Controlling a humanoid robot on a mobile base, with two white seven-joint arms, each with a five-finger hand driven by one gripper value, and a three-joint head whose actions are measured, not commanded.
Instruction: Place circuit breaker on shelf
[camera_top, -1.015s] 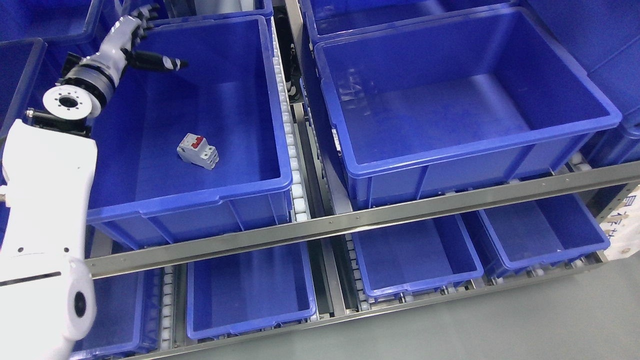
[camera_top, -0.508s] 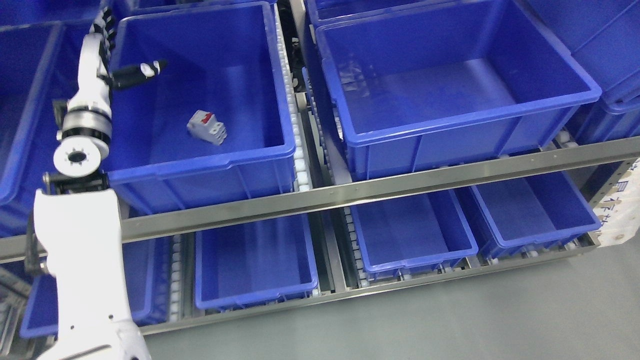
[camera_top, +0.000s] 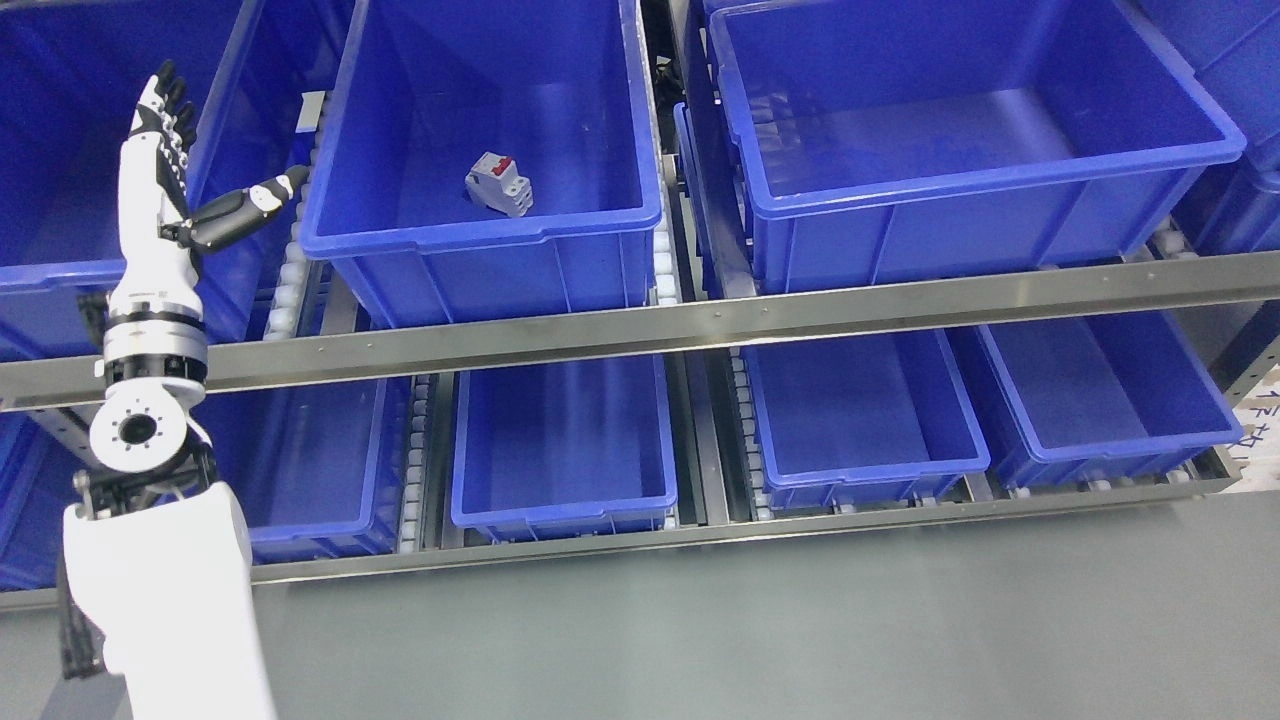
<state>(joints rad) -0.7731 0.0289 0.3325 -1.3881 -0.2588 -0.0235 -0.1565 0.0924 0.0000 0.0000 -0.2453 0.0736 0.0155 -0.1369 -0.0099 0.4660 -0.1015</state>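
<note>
— Across the whole view, what is taking up the most room?

— Steel shelving (camera_top: 700, 325) is running from side to side in two tiers, and blue bins are sitting on both. A long metal rail is crossing the middle, with white rollers (camera_top: 660, 270) showing in the gaps between the bins. Grey floor (camera_top: 800, 620) is lying below the lower tier.

— Which bins are standing out?

— On the upper tier a big right bin (camera_top: 960, 170) is sitting at the right, and nothing is showing inside it. Just left of it, across a narrow gap, the middle bin (camera_top: 480, 225) is sitting with its front rim facing the camera. Below the rail, several lower bins are lining up, the one under the middle being the lower bin (camera_top: 565, 500).

— And the robot arm?

— Its white left arm (camera_top: 160, 590) is rising from the lower left corner, reaching up in front of the rail. The left hand (camera_top: 165, 190) is pointing upward, well left of the middle bin and outside it. Its fingers (camera_top: 165, 105) are standing straight and spread, the thumb (camera_top: 245, 210) is sticking out to the right, and the hand is gripping nothing.

— Where is the circuit breaker?

— The circuit breaker (camera_top: 499, 184) is lying on the floor of the middle bin, near its front wall, tilted, grey with a red switch on top. It is well apart from the hand.
</note>
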